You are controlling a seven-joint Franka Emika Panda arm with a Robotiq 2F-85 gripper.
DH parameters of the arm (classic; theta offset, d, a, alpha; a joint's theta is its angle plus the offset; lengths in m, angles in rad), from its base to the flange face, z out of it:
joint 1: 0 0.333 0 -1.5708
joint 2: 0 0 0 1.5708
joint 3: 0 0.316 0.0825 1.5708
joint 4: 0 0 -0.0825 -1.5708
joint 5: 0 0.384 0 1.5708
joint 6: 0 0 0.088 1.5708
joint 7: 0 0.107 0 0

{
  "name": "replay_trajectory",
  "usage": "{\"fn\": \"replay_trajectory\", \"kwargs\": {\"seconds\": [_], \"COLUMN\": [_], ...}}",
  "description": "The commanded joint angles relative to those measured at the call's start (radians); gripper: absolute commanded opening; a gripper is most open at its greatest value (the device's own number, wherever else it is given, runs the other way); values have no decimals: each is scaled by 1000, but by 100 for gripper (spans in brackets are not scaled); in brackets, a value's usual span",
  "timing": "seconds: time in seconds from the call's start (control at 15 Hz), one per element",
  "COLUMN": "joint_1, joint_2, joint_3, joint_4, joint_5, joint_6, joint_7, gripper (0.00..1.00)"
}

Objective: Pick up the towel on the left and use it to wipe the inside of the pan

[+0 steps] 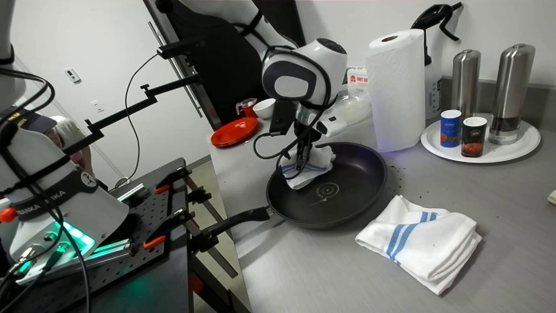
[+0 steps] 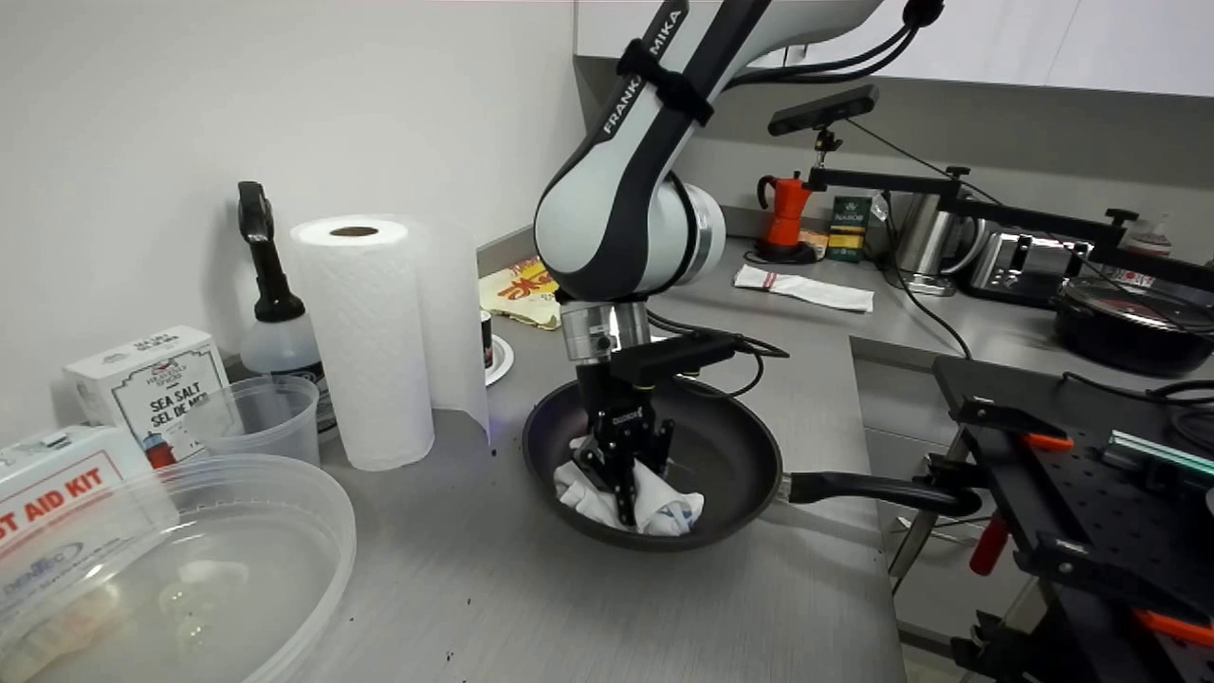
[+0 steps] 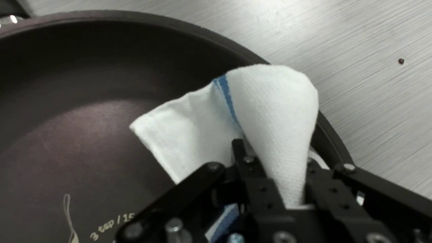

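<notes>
"What does the gripper [image 3: 275, 154] hold?"

"Nearly closed, it clamps a fold of towel [image 3: 275, 91] inside the pan [image 1: 356, 182]."

"Does the towel touch the base?"

"It appears to; folds hide the underside."

"And the second towel [image 1: 417, 241]?"

"Folded on the counter [image 1: 304, 274], beside the pan."

- Pan [image 3: 101, 135]: cut off at L & btm in wrist view; you can't see its surface under towel [image 3: 276, 98].
- Yr gripper [image 3: 275, 152]: base cut off, btm edge, same view.
- Print [image 3: 105, 225] on pan: runs up to yr gripper, rest hidden.
- Dark speck [image 3: 401, 61]: too small to ID.
- Yellowish item [image 1: 552, 198]: cut off by RH edge in an ext. view.
</notes>
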State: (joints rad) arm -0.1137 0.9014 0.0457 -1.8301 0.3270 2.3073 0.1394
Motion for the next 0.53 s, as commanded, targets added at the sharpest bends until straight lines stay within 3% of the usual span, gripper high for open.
{"fn": "replay_trajectory", "kwargs": {"seconds": [0.0, 0.47], "joint_1": [7, 23], "joint_2": [8, 10], "joint_3": [4, -18], "joint_4": [3, -16], "joint_5": [26, 2], "joint_6": [8, 90], "joint_7": [14, 11], "gripper": [4, 4]}}
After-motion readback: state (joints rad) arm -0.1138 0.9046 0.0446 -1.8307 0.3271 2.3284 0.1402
